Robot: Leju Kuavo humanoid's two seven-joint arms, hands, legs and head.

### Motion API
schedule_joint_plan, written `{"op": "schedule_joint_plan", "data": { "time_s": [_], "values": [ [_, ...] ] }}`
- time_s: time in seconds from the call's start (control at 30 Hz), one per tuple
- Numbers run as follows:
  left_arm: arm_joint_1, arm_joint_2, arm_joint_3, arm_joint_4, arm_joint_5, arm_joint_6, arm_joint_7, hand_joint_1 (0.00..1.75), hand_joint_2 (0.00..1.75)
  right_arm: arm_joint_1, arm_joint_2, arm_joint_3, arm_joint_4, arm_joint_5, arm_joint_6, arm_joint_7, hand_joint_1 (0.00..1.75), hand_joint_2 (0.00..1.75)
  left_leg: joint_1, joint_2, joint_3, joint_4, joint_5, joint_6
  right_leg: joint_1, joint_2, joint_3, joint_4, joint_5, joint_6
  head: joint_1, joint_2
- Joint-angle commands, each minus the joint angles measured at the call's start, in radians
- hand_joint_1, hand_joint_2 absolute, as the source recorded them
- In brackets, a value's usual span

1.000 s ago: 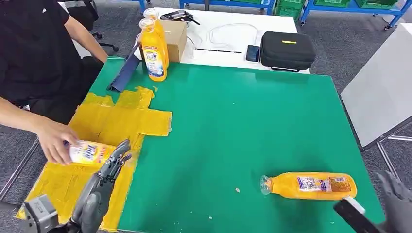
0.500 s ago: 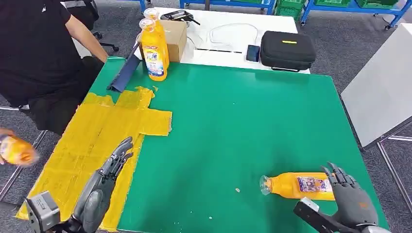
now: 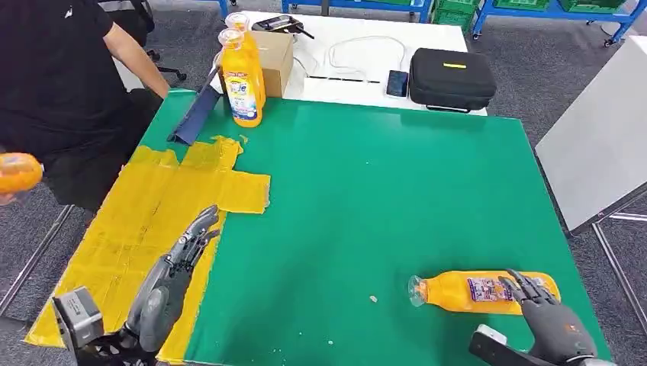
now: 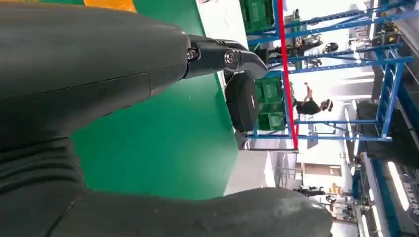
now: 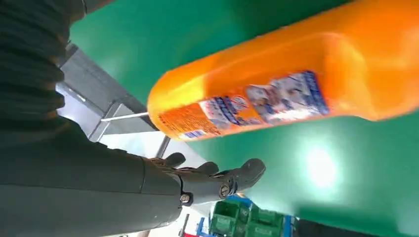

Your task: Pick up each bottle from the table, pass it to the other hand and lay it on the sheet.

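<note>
Our right hand (image 3: 555,324) over base end of bottle (image 3: 465,291), fingers (image 3: 526,287) spread above label, nothing gripped. Bottle lies on its side on green worktop (image 3: 381,191), near front right corner, cap toward sheet (image 3: 152,221). Our left hand (image 3: 172,278) empty, fingers straight and apart, over sheet's right edge. Two more bottles (image 3: 243,76) upright at far edge. Person (image 3: 61,76) at left holds an orange bottle (image 3: 17,172) off worktop.
</note>
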Motion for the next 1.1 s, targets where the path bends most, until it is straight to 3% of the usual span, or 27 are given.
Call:
{"op": "schedule_joint_plan", "data": {
  "time_s": [0.03,0.27,0.67,0.8,0.9,0.97,1.1],
  "values": [
    [-0.004,0.029,0.013,0.021,0.032,0.021,0.033,0.00,0.00,0.002,-0.032,-0.101,0.130,-0.006,0.033,-0.020,0.00,1.75,0.000,0.003,0.001,-0.001,0.001,-0.002,0.001,-0.003,0.002,-0.001,0.000,-0.002,0.000,0.000],
    [-0.001,0.038,0.016,0.017,0.048,0.023,0.025,0.00,0.00,-0.034,-0.003,-0.168,0.183,0.053,0.054,-0.078,0.00,1.75,0.001,0.004,0.002,-0.001,0.000,-0.003,0.001,-0.004,0.003,-0.002,0.000,-0.002,0.000,0.000],
    [-0.005,0.040,0.017,0.018,0.050,0.024,0.025,0.00,0.00,-0.061,-0.011,-0.167,0.193,0.061,0.065,-0.077,0.00,1.75,0.001,0.006,0.002,-0.001,0.000,-0.003,0.002,-0.003,0.003,-0.002,0.000,-0.003,0.000,0.000],
    [-0.017,0.020,0.015,0.021,0.069,0.013,0.019,0.00,0.00,-0.143,-0.004,-0.081,0.249,0.138,0.044,-0.064,0.00,1.75,0.002,0.010,0.002,-0.001,0.000,-0.005,0.003,-0.003,0.003,-0.002,0.000,-0.004,0.000,0.000],
    [-0.073,0.002,-0.010,-0.017,0.046,0.053,0.143,0.00,0.00,-0.214,-0.013,0.009,0.238,0.120,0.099,0.033,0.00,1.75,0.002,0.013,0.003,-0.002,0.000,-0.004,0.003,0.002,0.002,-0.003,0.003,-0.003,0.000,0.000],
    [-0.066,0.008,-0.010,-0.001,0.066,0.035,0.084,0.00,0.00,-0.211,-0.027,0.045,0.245,0.124,0.054,0.020,0.00,1.75,0.002,0.015,0.000,0.001,0.001,-0.004,0.003,0.003,0.000,-0.001,0.003,-0.003,0.000,0.000],
    [-0.065,0.012,-0.005,0.038,0.053,0.015,0.068,0.00,0.00,-0.235,-0.019,0.096,0.288,0.122,0.044,0.035,0.00,1.75,0.002,0.007,0.003,-0.002,0.001,-0.002,0.002,-0.001,0.003,-0.003,0.002,-0.002,0.000,0.000]
  ]
}}
